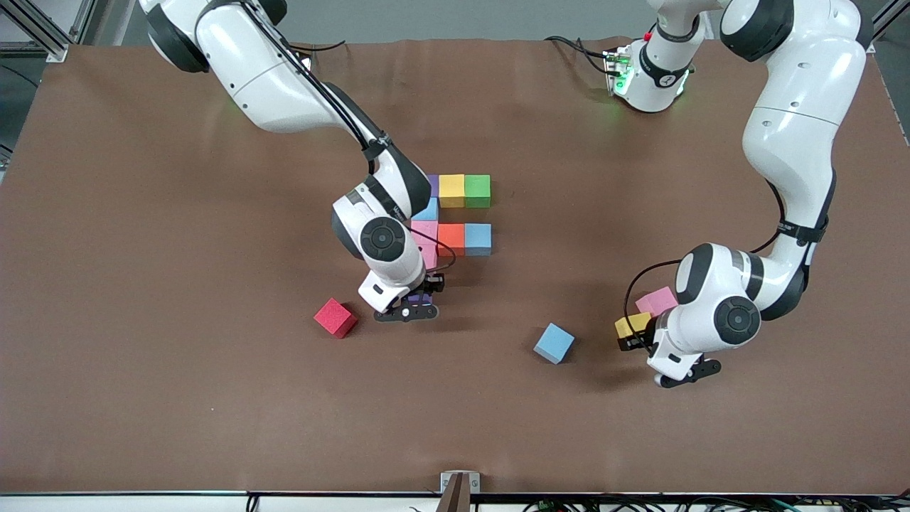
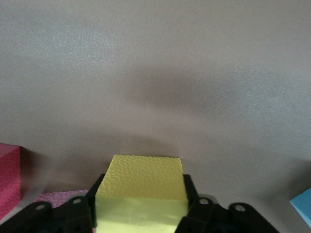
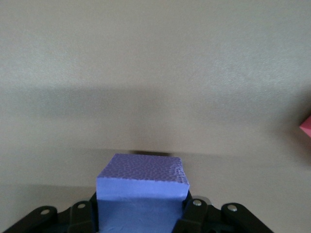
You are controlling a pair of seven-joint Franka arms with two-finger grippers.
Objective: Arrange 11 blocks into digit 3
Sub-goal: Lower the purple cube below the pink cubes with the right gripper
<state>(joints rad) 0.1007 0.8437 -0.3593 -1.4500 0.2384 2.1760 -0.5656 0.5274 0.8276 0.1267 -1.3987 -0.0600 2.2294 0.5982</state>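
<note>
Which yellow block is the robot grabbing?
The yellow block between the left gripper's fingers, beside the loose pink block. The other yellow block sits untouched beside the green block.

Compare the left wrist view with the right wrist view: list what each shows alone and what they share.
Left wrist only: the left gripper closing on a yellow block, a pink block beside it, and a light blue block at the picture's edge. Right wrist only: the right gripper shut on a purple block. Both: brown table and a red cube.
</note>
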